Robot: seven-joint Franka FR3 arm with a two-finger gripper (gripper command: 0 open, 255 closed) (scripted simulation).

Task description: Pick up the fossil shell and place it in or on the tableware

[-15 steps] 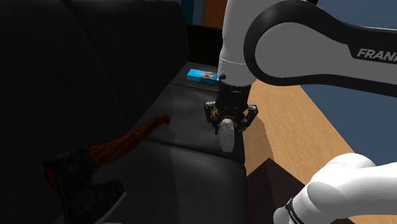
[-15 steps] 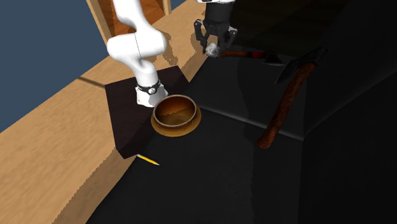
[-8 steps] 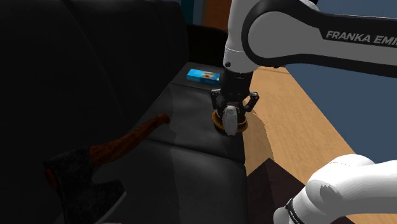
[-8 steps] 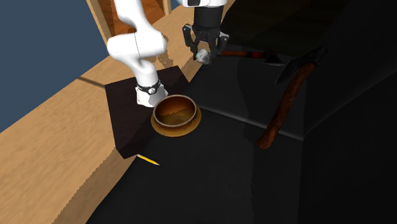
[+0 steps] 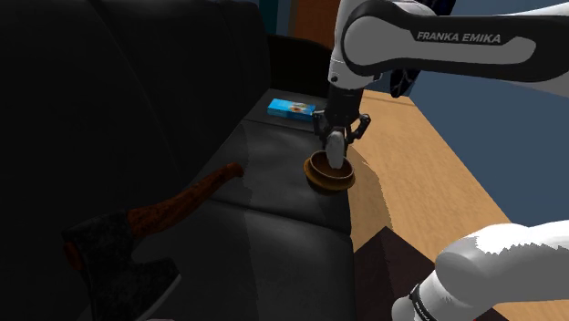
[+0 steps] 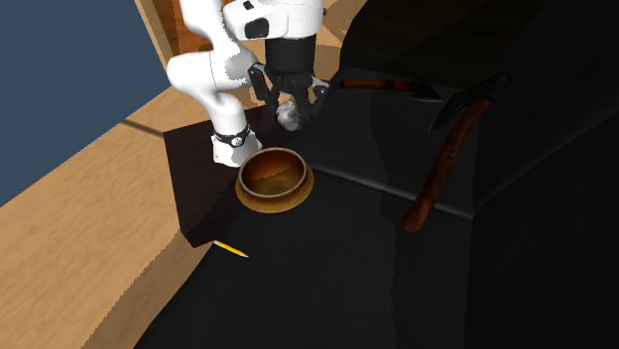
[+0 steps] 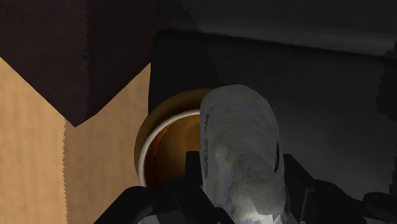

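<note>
While shell (image 5: pixel 336 151) over bowl (image 5: pixel 317 175), "FRANKA EMIKA" (image 5: pixel 459 37)

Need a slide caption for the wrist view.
Tool clasps the pale grey shell over the brown bowl.

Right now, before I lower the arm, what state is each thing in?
fingers: shut on the fossil shell.
fossil shell: clasped, aloft over the bowl, not touching it.
bowl: upright on the sofa, empty.
axe: lying flat, untouched.
blue box: lying flat on the sofa.
</note>
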